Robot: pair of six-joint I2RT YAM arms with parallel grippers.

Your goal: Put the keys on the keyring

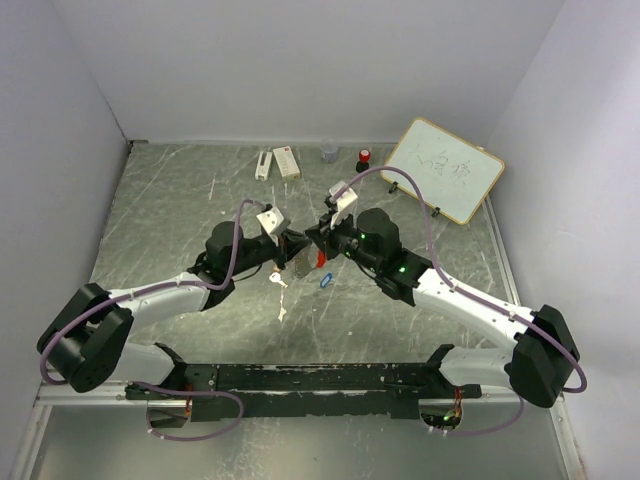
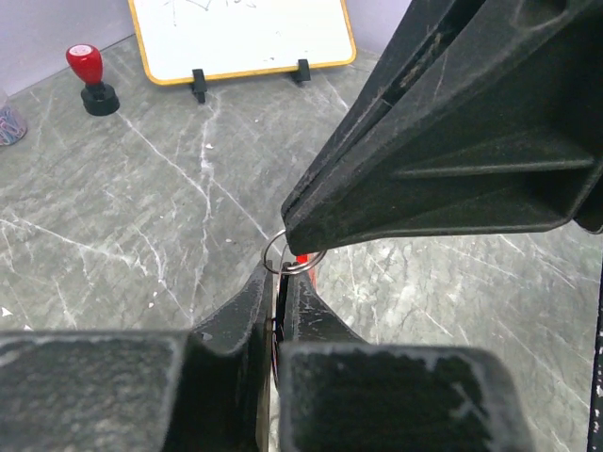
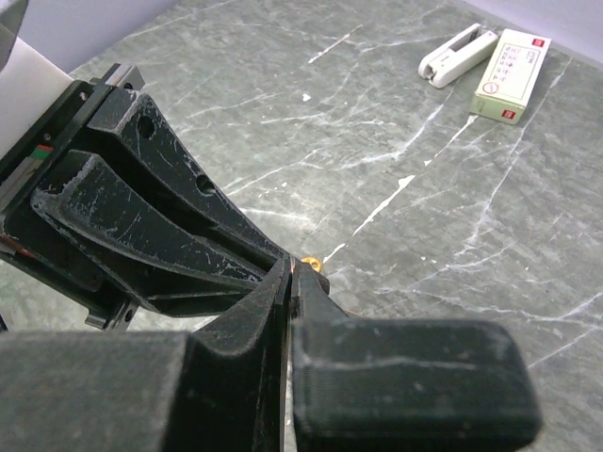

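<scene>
Both closed tight: left gripper point(image 2: 281, 287) and right gripper point(image 3: 290, 282) meet tip to tip at the keyring point(image 1: 320, 259), mid-table point(image 1: 180, 200). Can't tell which one holds it. Right gripper blocks the upper right of my left wrist view. Keys point(image 1: 278, 282) lie on the table beside the left gripper. Stamp point(image 2: 90, 77) and whiteboard point(image 2: 245, 38) sit well behind.

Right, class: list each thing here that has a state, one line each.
keyring: between the gripper tips, no key seen on it
left gripper: shut on the keyring's wire loop
right gripper: shut, tip at the keyring
keys: lying on the table, off the ring
whiteboard: propped upright
stamp: standing upright
</scene>
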